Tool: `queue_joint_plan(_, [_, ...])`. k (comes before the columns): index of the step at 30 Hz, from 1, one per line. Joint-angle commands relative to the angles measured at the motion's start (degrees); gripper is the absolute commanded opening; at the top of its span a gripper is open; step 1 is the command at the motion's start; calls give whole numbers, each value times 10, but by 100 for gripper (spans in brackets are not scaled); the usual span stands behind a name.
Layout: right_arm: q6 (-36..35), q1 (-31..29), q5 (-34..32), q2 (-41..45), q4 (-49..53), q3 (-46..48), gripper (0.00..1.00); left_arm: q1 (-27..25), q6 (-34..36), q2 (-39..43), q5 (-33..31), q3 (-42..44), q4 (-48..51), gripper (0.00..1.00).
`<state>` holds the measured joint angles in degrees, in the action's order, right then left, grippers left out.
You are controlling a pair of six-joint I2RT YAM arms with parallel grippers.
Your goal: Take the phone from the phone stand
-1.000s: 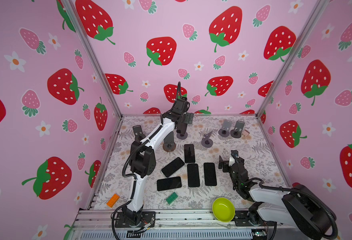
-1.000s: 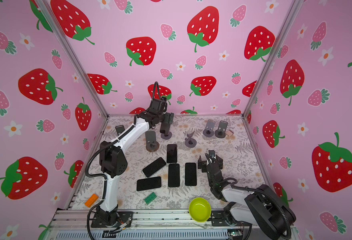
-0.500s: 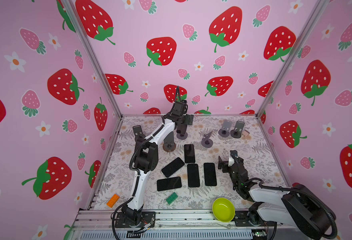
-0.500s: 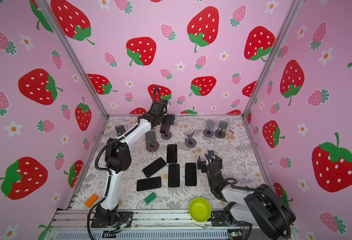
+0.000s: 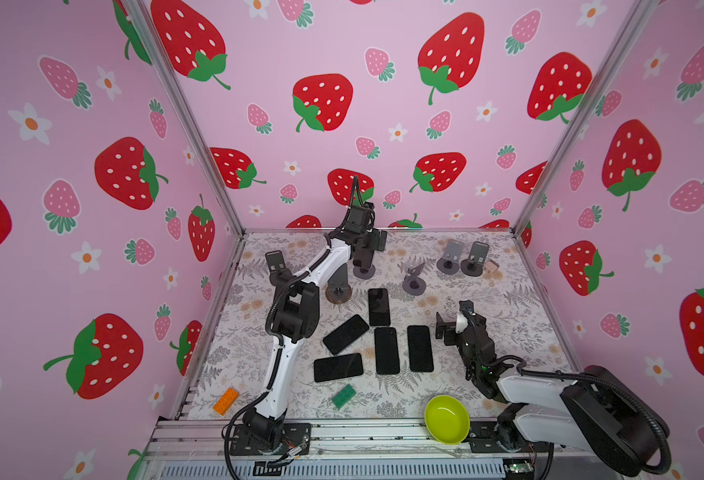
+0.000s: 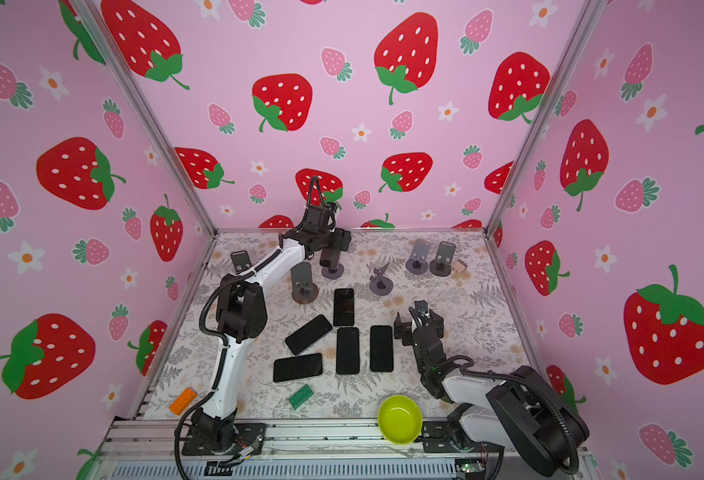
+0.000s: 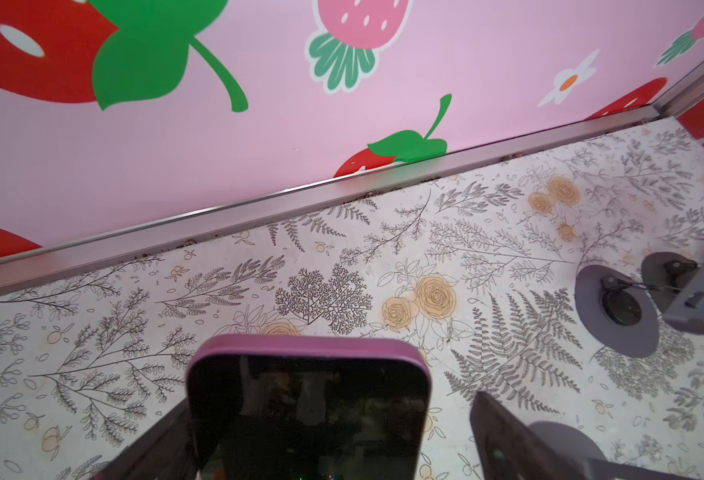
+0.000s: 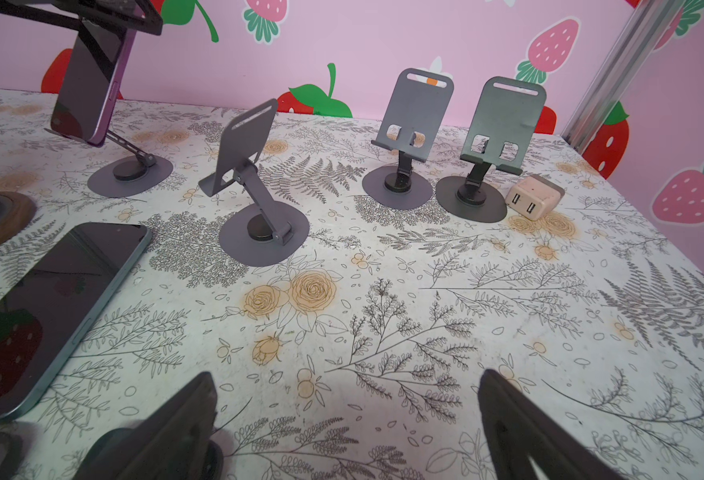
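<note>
1. An orange brick (image 5: pixel 225 401) lies at the near left edge of the worktop (image 5: pixel 508 299). Farther back, a grey stand (image 5: pixel 276 262) is partly covered by the left arm (image 5: pixel 284 365).
2. A wood-based stand (image 5: pixel 338 291) stands just right of that arm in both top views.
3. The left hand (image 7: pixel 329 409) hangs by the back wall, its fingers spread wide on either side of the purple phone (image 8: pixel 88 83), not clamped on it. One finger lies close along the phone's edge, but whether it touches cannot be told. The other finger stands clear.
4. The purple phone leans on its phone stand (image 8: pixel 130 174). The hand hides most of it in the top views, the left wrist view cuts off its lower part, and the fingers cover its top in the right wrist view.
5. Five dark phones (image 5: pixel 387 351) lie flat mid-worktop, with a green brick (image 5: pixel 344 397) nearer the front.
6. A sideways stand (image 8: pixel 254 178) and a pair of stands (image 8: pixel 414 116) are empty. A beige charger (image 8: pixel 533 201) sits just beside the rightmost base.
7. The right hand (image 8: pixel 348 382) sits low over the worktop with its fingers wide apart, holding nothing. Only its fingertips show in its own wrist view. A green bowl (image 5: pixel 446 419) sits at the front rail.
</note>
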<state>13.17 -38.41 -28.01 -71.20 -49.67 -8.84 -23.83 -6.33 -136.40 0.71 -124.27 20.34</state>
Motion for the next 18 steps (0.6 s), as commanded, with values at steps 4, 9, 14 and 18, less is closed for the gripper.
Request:
queue_joint_plan(4, [-9,-5,0,-7,-15,-4,100,10,-3,-6,14,-28,-15,99])
queue_joint_plan(9, [-10,-7,-2,-13,-16,-7,100,11,10,-14,61,-32,-11,99])
queue_joint_plan(14, [-11,-10,-9,-13,-17,-7,100,10,14,-33,61,-64,23,95])
queue_joint_plan(18, [-13,-11,-11,-17,-18,-8,100,10,23,-37,31,-70,33,91])
